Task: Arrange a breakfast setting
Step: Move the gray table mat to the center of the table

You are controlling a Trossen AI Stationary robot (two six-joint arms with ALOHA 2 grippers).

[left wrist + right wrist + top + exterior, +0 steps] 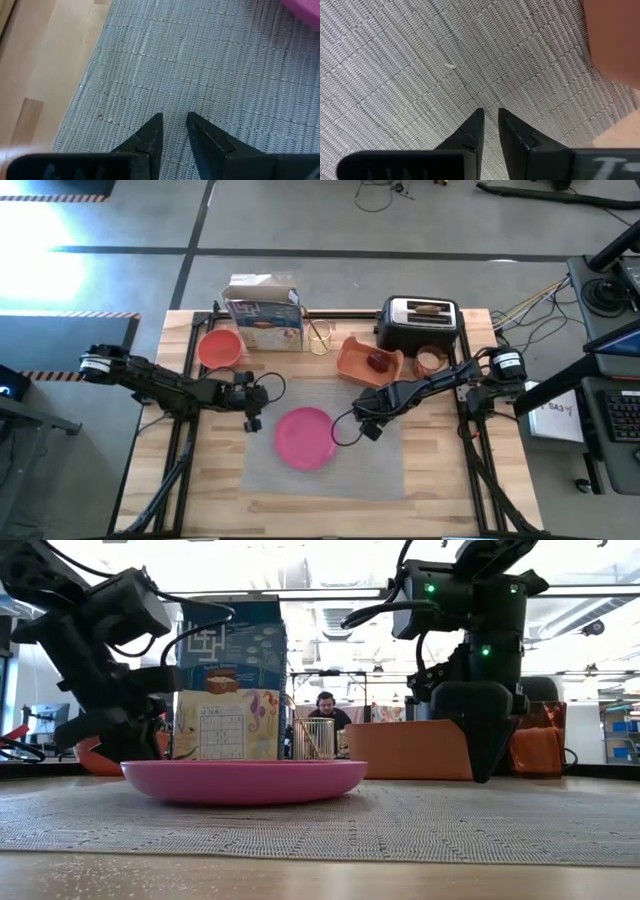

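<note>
**Two Hands Hovering Over the Placemat**

The left hand (174, 127) is hanging above the grey placemat (385, 465) near its left edge, fingers nearly together with a narrow gap, gripping nothing. The right hand (490, 122) is pointing down over the mat's upper right, likewise nearly closed and empty. The pink plate (304, 437) is sitting between them on the mat; the orange bowl (219, 347) is waiting behind on the wooden tabletop (215, 480).

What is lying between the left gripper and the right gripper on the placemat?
In the high view, the pink plate lies on the grey placemat, roughly between the left gripper and the right gripper, touching neither. Nothing else lies there.
</note>
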